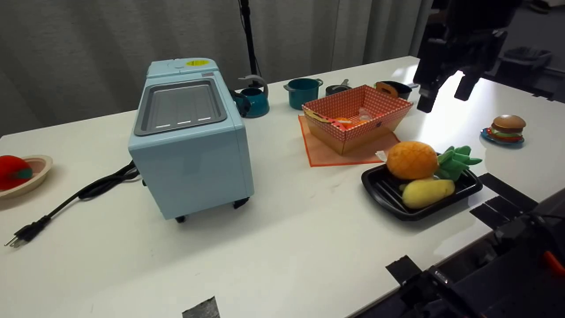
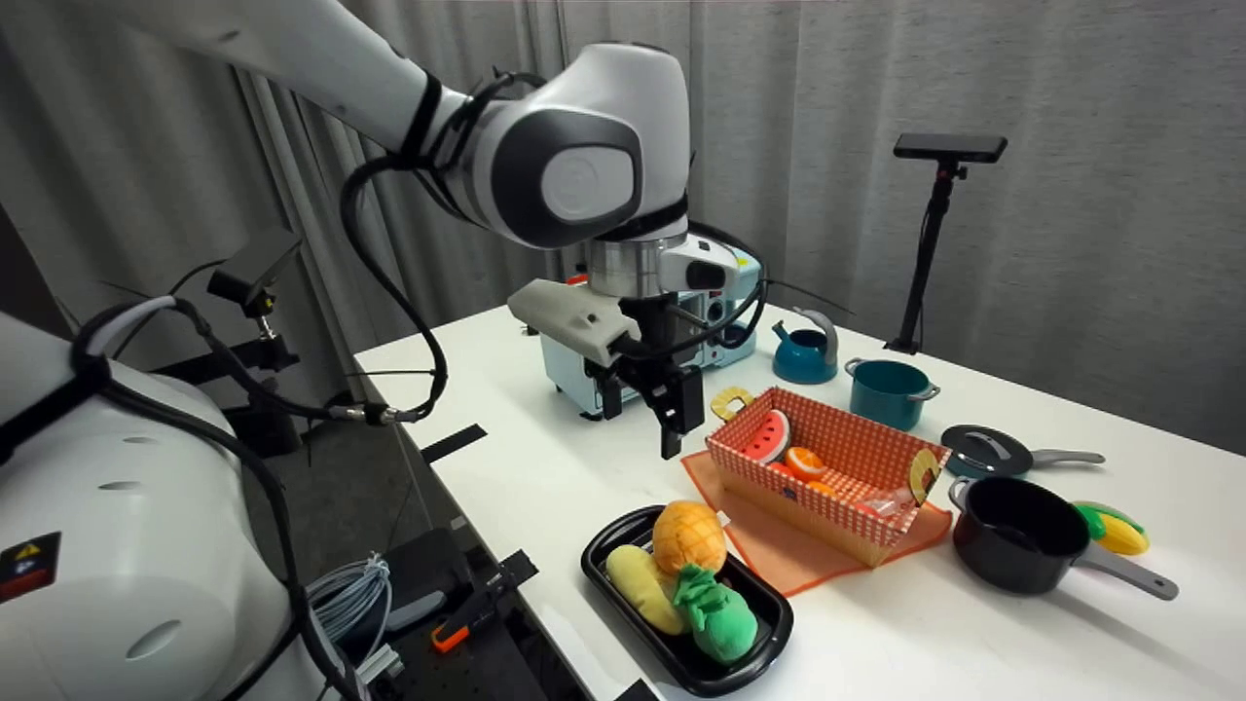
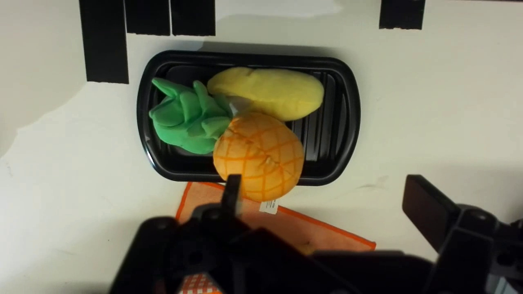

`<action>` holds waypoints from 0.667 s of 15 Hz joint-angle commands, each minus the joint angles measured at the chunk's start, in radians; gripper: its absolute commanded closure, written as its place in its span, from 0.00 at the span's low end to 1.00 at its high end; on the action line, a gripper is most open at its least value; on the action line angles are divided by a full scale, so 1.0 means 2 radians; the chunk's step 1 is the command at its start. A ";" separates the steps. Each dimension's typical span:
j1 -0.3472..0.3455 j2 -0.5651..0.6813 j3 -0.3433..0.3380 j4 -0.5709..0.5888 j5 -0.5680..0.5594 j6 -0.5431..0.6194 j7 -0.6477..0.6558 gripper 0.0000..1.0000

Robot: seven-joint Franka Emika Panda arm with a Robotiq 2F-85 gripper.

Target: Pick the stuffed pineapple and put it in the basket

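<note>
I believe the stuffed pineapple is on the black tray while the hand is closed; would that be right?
Not quite: the hand is open, its fingers wide apart in the wrist view; the stuffed pineapple is indeed on the black tray.

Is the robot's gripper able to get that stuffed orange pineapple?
Probably yes: the gripper hangs open, and nothing covers the top of the stuffed pineapple. The yellow toy and green toy sit close beside it, though, so grabbing may nudge them.

Stuffed pineapple (image 2: 689,537) (orange) on black tray (image 2: 753,592)
</note>
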 commanded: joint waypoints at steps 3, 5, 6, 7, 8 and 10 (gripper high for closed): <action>-0.006 0.178 0.031 0.126 -0.105 -0.013 0.060 0.00; -0.005 0.217 0.023 0.151 -0.149 -0.017 0.075 0.00; -0.005 0.233 0.017 0.161 -0.166 -0.019 0.079 0.00; -0.005 0.247 0.009 0.170 -0.180 -0.020 0.076 0.00; -0.006 0.260 0.001 0.176 -0.189 -0.018 0.067 0.00; -0.006 0.288 -0.013 0.192 -0.198 -0.018 0.064 0.00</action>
